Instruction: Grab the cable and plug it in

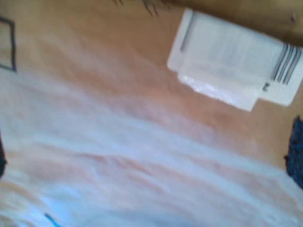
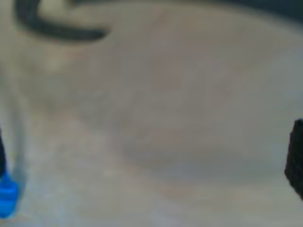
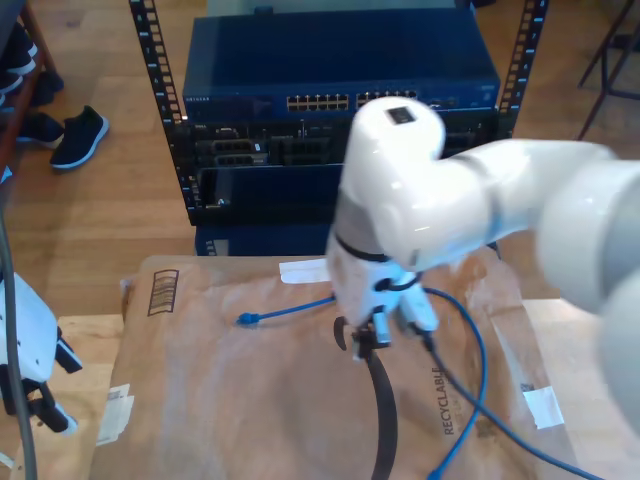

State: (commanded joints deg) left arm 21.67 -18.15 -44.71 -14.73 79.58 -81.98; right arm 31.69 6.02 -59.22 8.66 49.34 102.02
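wood floor — blue rack

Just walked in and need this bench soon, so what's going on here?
A white robot arm hangs low over brown paper before a network rack. The blue cable lies loose on the paper, its plug end toward the exterior view's left, not yet plugged in. Another arm sits at that view's left edge.
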